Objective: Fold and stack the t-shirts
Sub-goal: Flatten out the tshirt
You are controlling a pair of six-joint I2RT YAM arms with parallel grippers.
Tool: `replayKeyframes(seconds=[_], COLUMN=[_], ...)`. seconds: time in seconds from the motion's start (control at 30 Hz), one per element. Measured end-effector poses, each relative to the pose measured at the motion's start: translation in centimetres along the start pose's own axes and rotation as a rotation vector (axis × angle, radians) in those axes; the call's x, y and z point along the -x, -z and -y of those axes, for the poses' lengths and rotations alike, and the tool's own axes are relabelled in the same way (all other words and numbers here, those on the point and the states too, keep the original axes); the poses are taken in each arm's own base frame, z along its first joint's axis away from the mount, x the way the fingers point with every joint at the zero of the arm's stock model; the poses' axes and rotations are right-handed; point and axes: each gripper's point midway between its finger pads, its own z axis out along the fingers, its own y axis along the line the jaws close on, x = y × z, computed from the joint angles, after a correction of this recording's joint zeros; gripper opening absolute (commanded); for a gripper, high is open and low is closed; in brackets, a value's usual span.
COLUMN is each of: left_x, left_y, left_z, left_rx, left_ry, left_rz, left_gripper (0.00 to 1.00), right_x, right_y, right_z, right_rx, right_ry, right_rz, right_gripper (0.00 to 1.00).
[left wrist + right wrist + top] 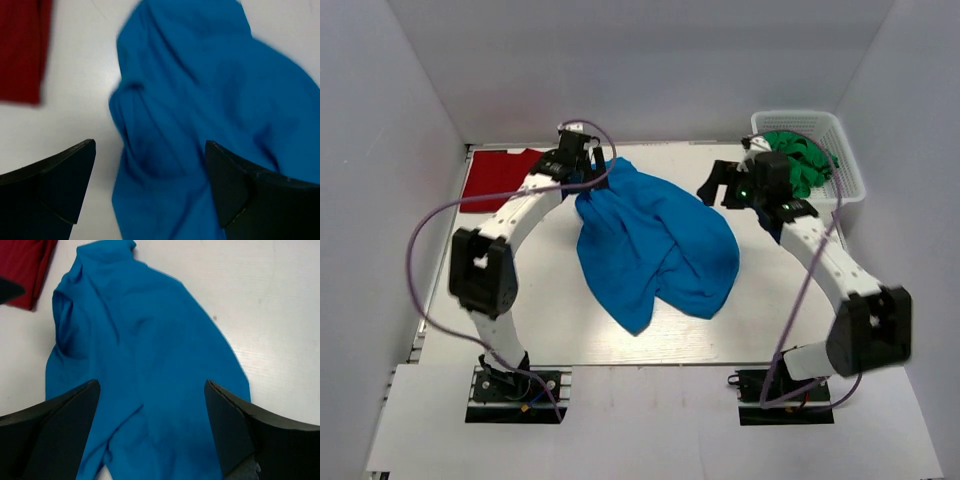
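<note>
**Blue shirt lies loose under two open grippers**

Black fingers (60, 185) of our left gripper (150, 147) stand spread wide with nothing held between them. Crumpled blue cloth and a strip of white table show below the gap. Our right gripper (150, 387) is just as wide apart and just as empty, with the same cloth lying under it.

From the top view, the left gripper (582, 150) hovers over the far left corner of the blue t-shirt (655, 245). The right gripper (718, 185) hangs just off the shirt's far right edge. Neither one touches the fabric.

The blue t-shirt is bunched and unfolded in the middle of the table (770, 300), between the two arms. Deep creases run along its length, and one end tapers toward the near edge.

The red t-shirt (495, 180) lies flat at the far left, apart from the blue one and partly hidden by the left arm.

A white basket (850, 172) stands in the far right corner with green cloth (807, 160) heaped inside.
</note>
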Motion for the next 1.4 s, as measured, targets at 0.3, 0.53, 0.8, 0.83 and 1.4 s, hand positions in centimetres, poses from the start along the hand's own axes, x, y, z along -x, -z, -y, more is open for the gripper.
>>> replayKeyframes(seconds=[0.3, 0.53, 0.8, 0.83, 1.4], left_x=[-17.7, -32.6, -35.8, -35.7, -36.1], left_y=[13.2, 20.1, 21.2, 21.2, 17.8], left_z=[3.8, 6.4, 4.8, 4.9, 5.8], left_rx=[-0.299, -0.393, -0.329, -0.326, -0.234], left_ry=[-0.116, -0.415, -0.472, -0.466, -0.468], left_rz=[-0.303, -0.661, -0.747, -0.742, -0.669], left_gripper=[1.0, 1.0, 0.9, 0.88, 0.18], right_x=[-7.4, -12.8, -15.1, -15.4, -23.1], right_y=[8.3, 10.1, 11.4, 11.5, 11.9], right_z=[2.0, 3.9, 4.3, 4.2, 2.4], right_rx=[-0.12, -0.22, -0.256, -0.256, -0.13], right_ry=[-0.165, -0.229, -0.248, -0.252, -0.31], right_rz=[0.055, -0.053, -0.135, -0.142, -0.394], right_gripper=[0.9, 0.9, 0.9, 0.9, 0.9])
